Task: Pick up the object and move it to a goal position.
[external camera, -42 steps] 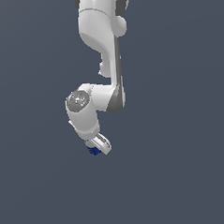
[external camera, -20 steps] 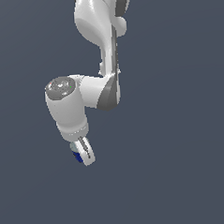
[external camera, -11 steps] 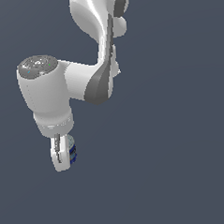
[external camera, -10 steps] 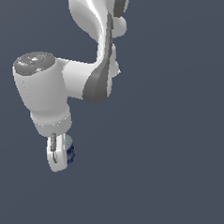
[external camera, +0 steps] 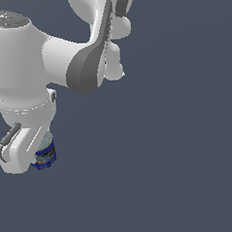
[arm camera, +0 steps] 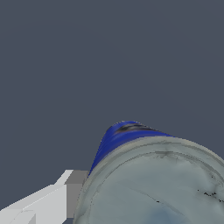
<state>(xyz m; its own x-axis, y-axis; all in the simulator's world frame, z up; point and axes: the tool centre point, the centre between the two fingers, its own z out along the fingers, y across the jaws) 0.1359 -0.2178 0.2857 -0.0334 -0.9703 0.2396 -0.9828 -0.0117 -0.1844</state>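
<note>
Object (external camera: 44,154): a small, short can with a dark blue printed side and a pale silvery-grey round top. You see it tucked against the white gripper (external camera: 30,155), low at the exterior view's left. The gripper's fingers are closed on the can; one white finger (external camera: 15,154) with a dark grey pad covers its near side, so only part of the blue wall shows. In the wrist view the object (arm camera: 153,183) fills much of the picture, its mottled grey top ringed by a smooth pale grey rim, and a white finger (arm camera: 43,203) with a grey pad touches its side. Moving outward, the arm (external camera: 36,59) is smooth, glossy white with dark grey joint bands, rounded and bulky. Around it you have a plain, flat dark blue-grey background (external camera: 179,158), open toward the exterior view's right and below the gripper.
</note>
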